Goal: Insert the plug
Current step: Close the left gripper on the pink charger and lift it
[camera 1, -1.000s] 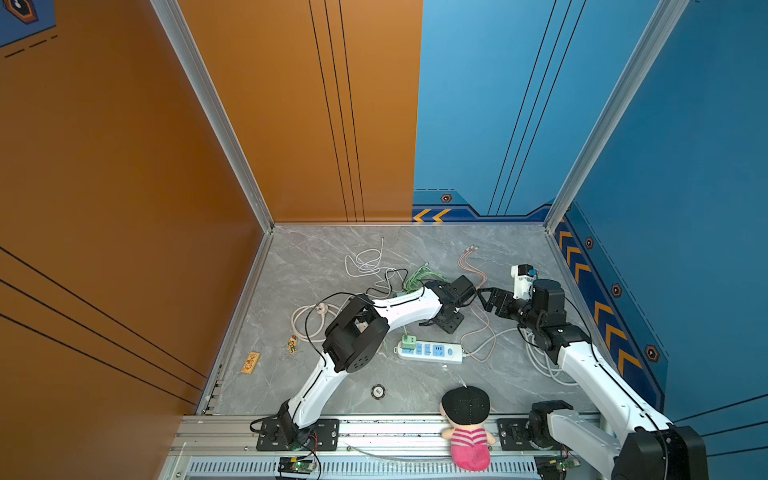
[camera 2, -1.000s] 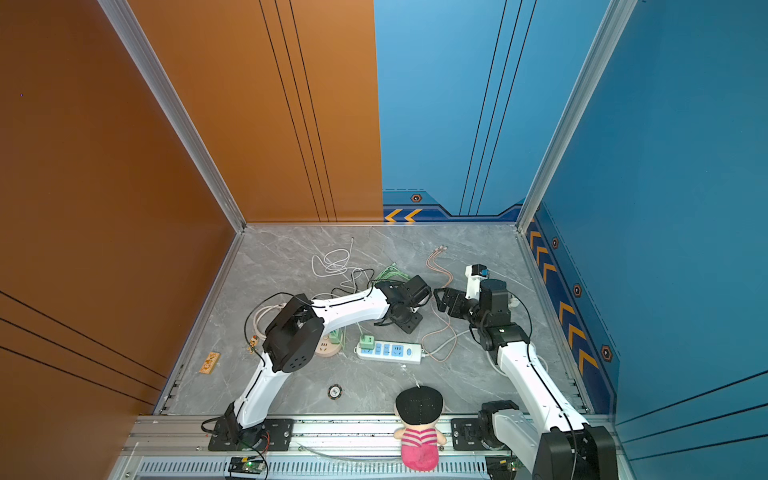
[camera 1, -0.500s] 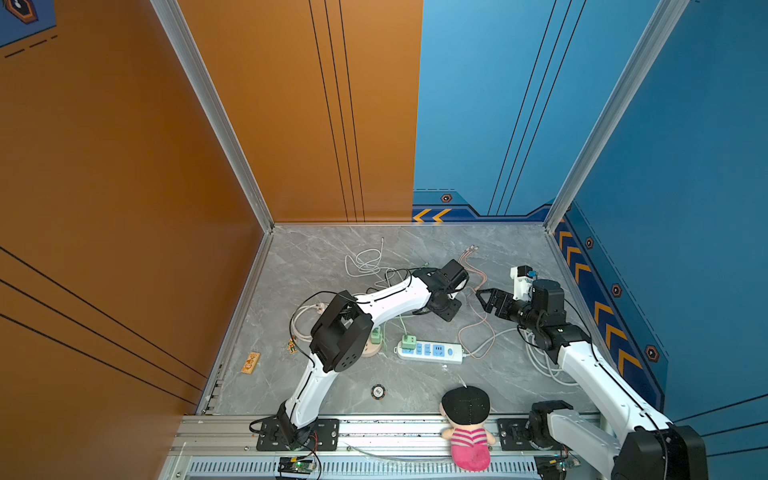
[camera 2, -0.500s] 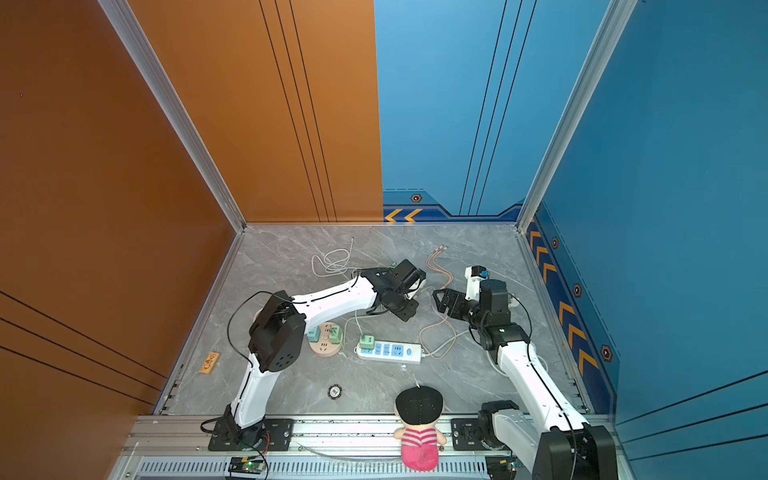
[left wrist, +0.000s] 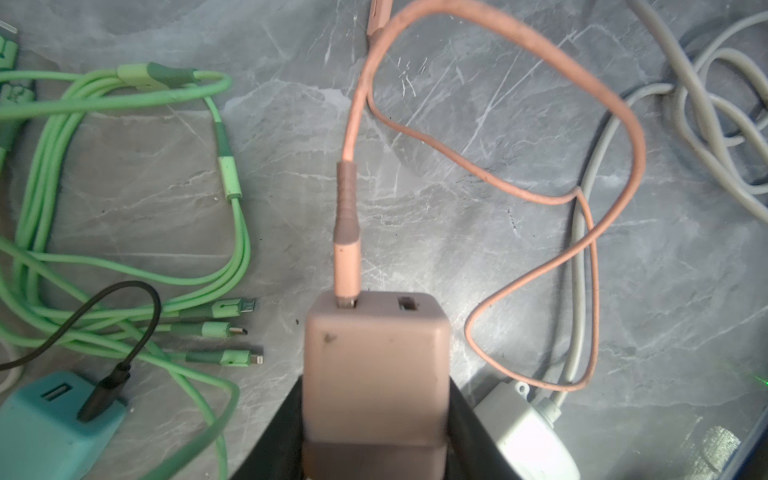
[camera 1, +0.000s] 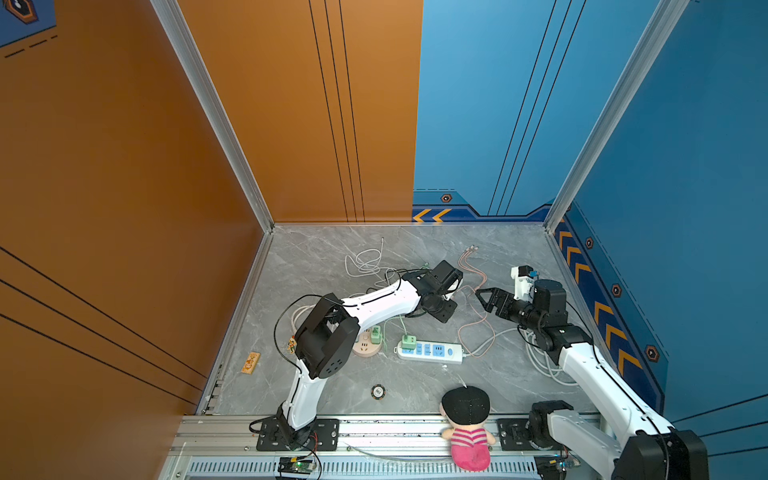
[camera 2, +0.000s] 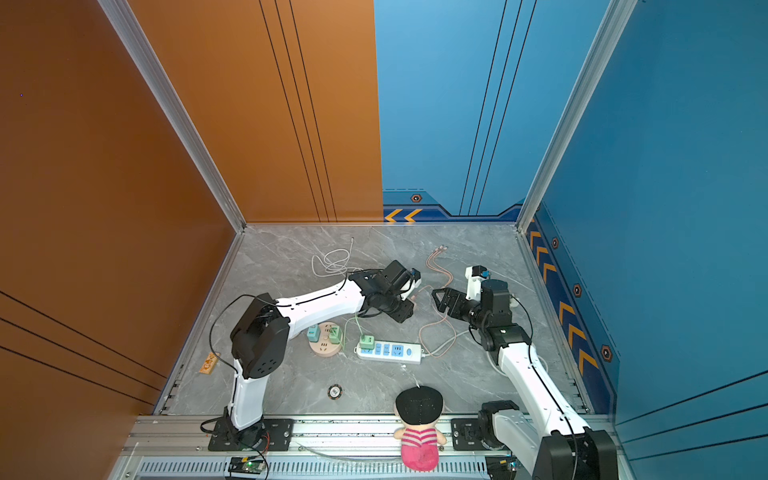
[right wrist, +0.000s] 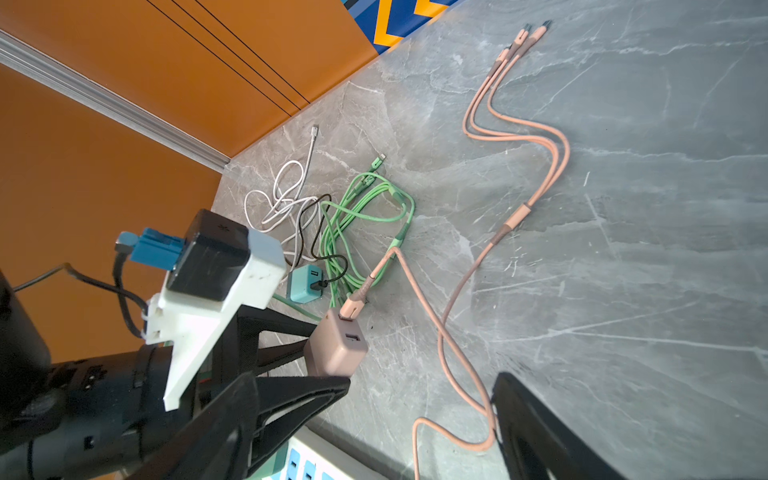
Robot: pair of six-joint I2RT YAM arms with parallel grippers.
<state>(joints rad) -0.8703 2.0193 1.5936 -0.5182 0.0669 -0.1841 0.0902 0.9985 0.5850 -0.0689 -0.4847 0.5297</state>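
Presently on the rig, entered view by view.

**Both top views**
- Hazard: I judge the pink cable (camera 1: 459, 337) to be the chief risk. It trails in loose loops over the table (camera 1: 332, 249) past the right gripper (camera 1: 485, 300). It could drag or catch on the way to the power strip (camera 1: 432, 351).
- Hazard: nothing pins the strip, so a firm push could slide it.
- Position: the pink adapter (camera 2: 414, 291) barely shows at the tip of the left gripper (camera 2: 409, 287). It is well apart from the strip, on the side away from the rail.
- Right gripper: jaws wide, empty, near the left gripper's tip.

**Left wrist view**
- Hazard: the adapter's prongs are hidden, so I cannot tell how they face. A misaligned press might jam or tilt the adapter in the grip.
- Position: the adapter (left wrist: 374, 340) is clamped between the left gripper's two black fingers (left wrist: 286, 424), its port face pointing outward.
- Ports: the cable's connector is seated in one port and the other port is bare.

**Right wrist view**
- Hazard: the cable runs just beside one of the right gripper's fingers (right wrist: 536, 428) and could catch on it.
- Position: the adapter (right wrist: 336, 347) is held clear of the table in the left gripper's jaws. A corner of the strip (right wrist: 299, 461) shows close by.
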